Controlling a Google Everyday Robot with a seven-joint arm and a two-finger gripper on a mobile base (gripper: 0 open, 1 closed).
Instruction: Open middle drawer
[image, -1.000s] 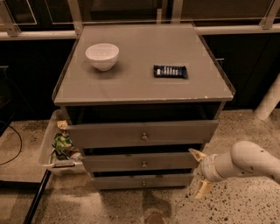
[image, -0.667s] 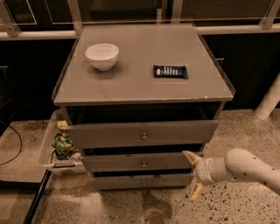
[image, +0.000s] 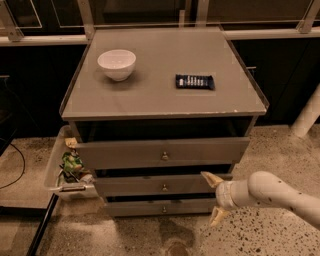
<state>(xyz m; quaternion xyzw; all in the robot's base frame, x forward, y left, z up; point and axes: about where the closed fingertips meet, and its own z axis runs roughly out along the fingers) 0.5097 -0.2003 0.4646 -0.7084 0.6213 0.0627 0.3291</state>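
A grey cabinet has three flat-fronted drawers, all closed or nearly so. The middle drawer (image: 150, 185) has a small round metal knob (image: 164, 187) at its centre. It sits between the taller top drawer (image: 162, 152) and the thin bottom drawer (image: 160, 207). My gripper (image: 213, 198) is open and empty, on a white arm coming in from the lower right. Its upper fingertip (image: 208, 178) is in front of the right end of the middle drawer. Its lower fingertip (image: 215, 216) is near the floor, right of the bottom drawer. The gripper is well right of the knob.
A white bowl (image: 116, 63) and a dark snack packet (image: 195, 81) lie on the cabinet top (image: 150, 100). A grey bin (image: 55, 167) with wrappers stands against the cabinet's left side. A white pole (image: 307, 114) stands at the right. The floor is speckled stone.
My gripper and arm have moved left, from right of the cabinet to in front of the right ends of the middle and bottom drawers. The drawers have not moved.
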